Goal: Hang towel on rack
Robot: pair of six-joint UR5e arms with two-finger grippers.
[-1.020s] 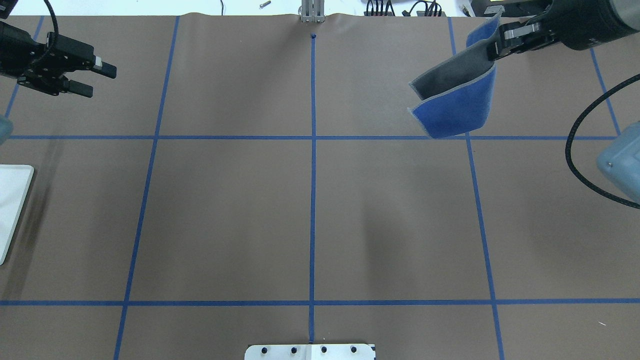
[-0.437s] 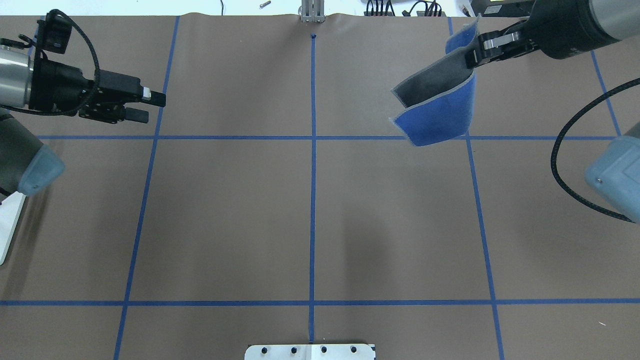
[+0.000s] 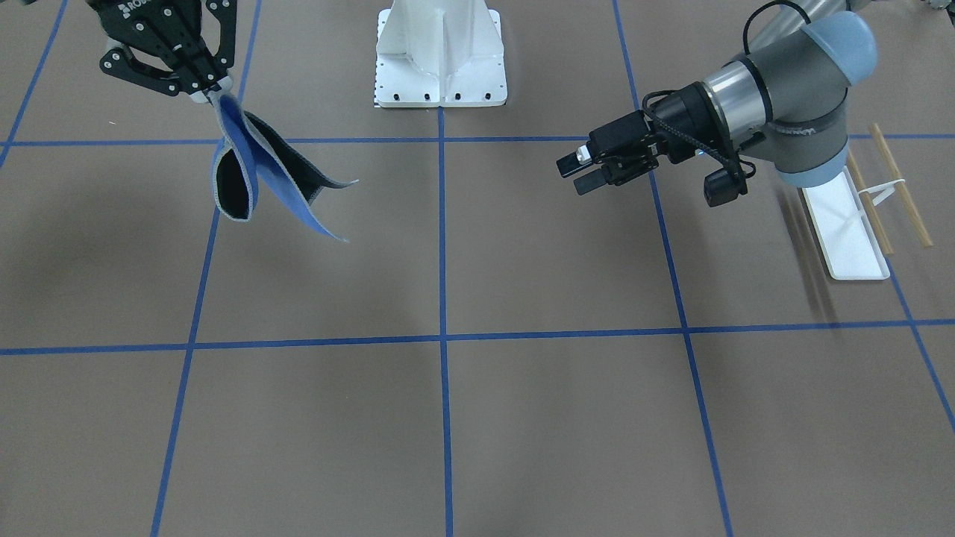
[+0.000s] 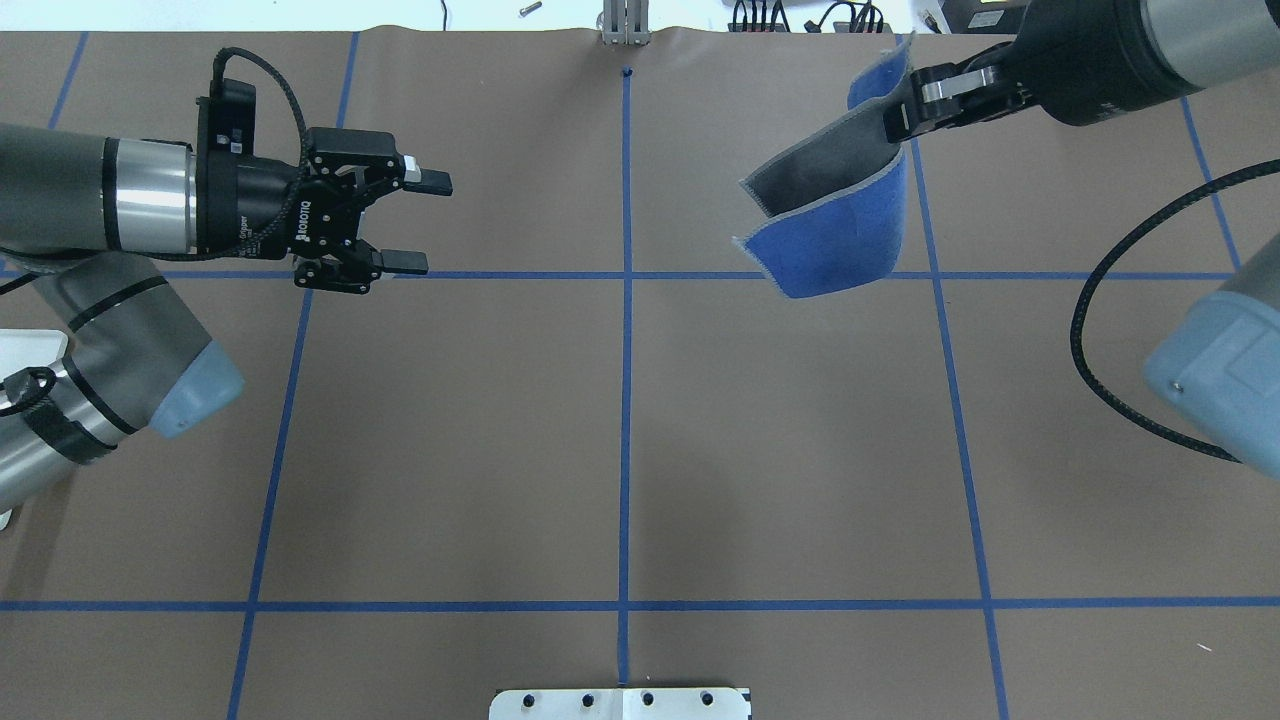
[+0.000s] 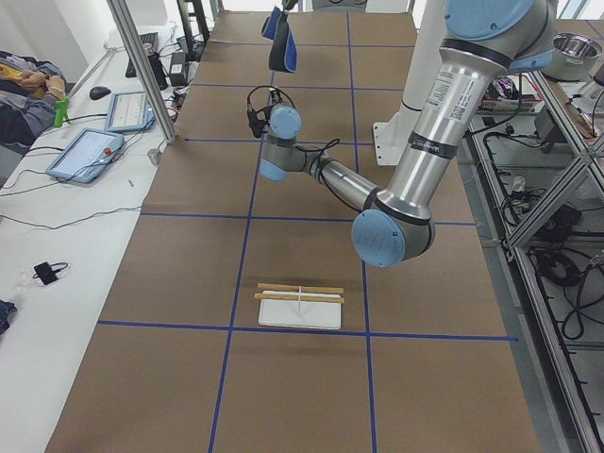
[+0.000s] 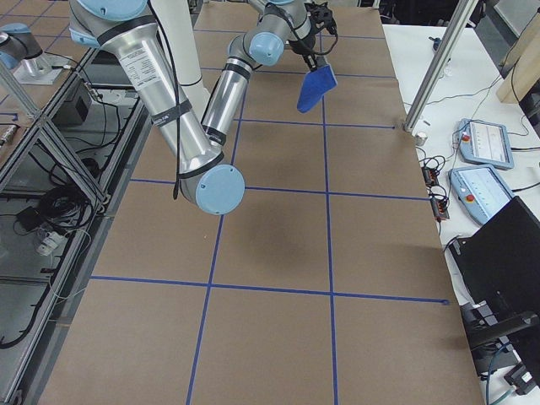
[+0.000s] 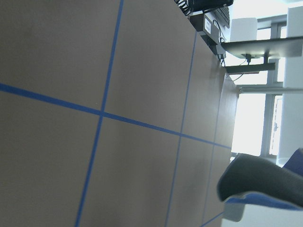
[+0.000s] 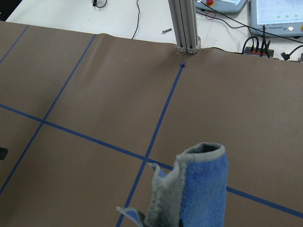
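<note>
The blue towel (image 4: 830, 225) hangs folded in the air over the far right of the table, its dark reverse side showing. My right gripper (image 4: 897, 112) is shut on the towel's upper fold, also seen in the front view (image 3: 211, 95). The towel (image 3: 250, 171) droops below it, clear of the table. My left gripper (image 4: 432, 223) is open and empty, level above the far left of the table and pointing toward the towel. The rack (image 3: 847, 224), a white tray with two wooden bars, stands beyond the left arm near the table's left end (image 5: 300, 307).
The white bolted pedestal (image 3: 440, 67) sits at the robot's edge of the table. An aluminium post (image 4: 622, 25) stands at the middle of the far edge, with tablets (image 5: 90, 151) and cables on the white bench behind. Blue tape lines grid the brown mat.
My left arm has swung rightward over the table, its open gripper now near the left-centre. My right gripper has carried the towel leftward.
</note>
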